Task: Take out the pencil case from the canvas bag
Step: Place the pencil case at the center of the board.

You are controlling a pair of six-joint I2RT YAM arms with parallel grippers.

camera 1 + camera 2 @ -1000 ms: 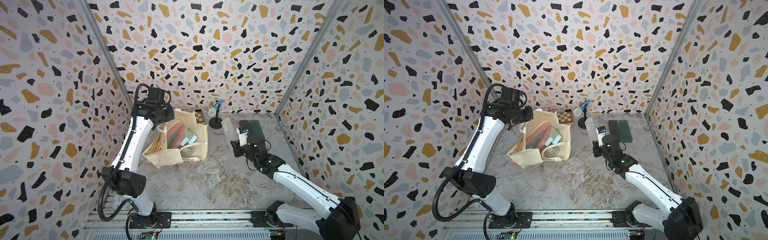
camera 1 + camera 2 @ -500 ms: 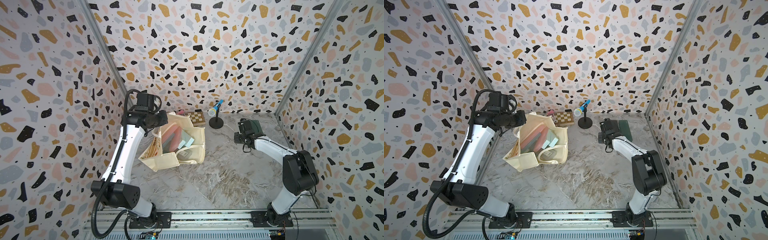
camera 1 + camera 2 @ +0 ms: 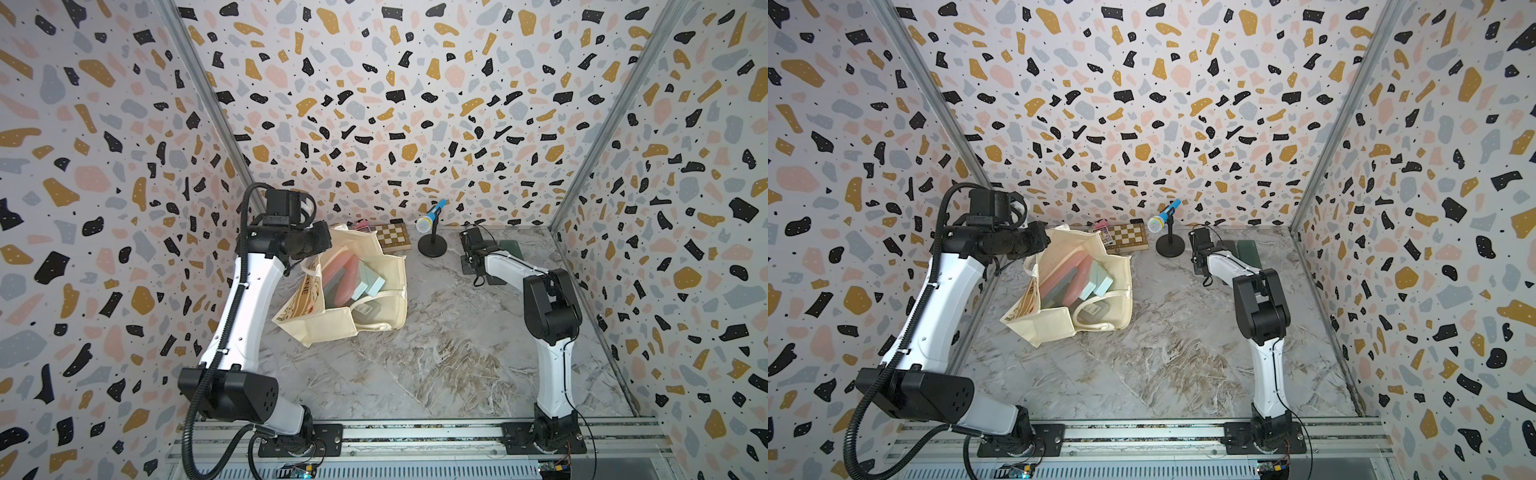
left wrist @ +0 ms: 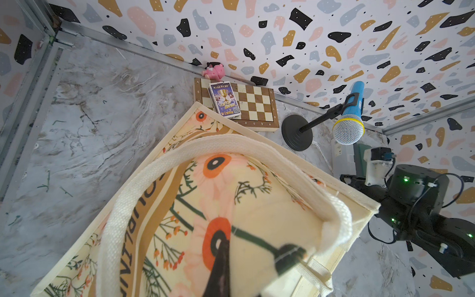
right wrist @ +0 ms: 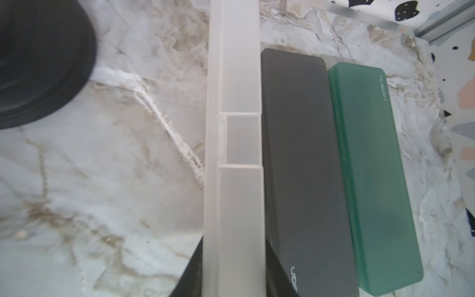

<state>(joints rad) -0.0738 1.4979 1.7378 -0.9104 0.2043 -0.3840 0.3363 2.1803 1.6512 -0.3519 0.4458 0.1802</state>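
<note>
Two clamped | left fingers (image 4: 218,270): woven canvas bag (image 4: 257,203) | right fingers (image 5: 191,279): frosted pencil case (image 5: 234,180)

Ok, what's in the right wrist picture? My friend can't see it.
The right gripper is closed on a long frosted clear pencil case, its dark fingers on either side of it. Beside it, on the marble table, lie a dark grey case and a green case, side by side; a black round base sits nearby.
</note>
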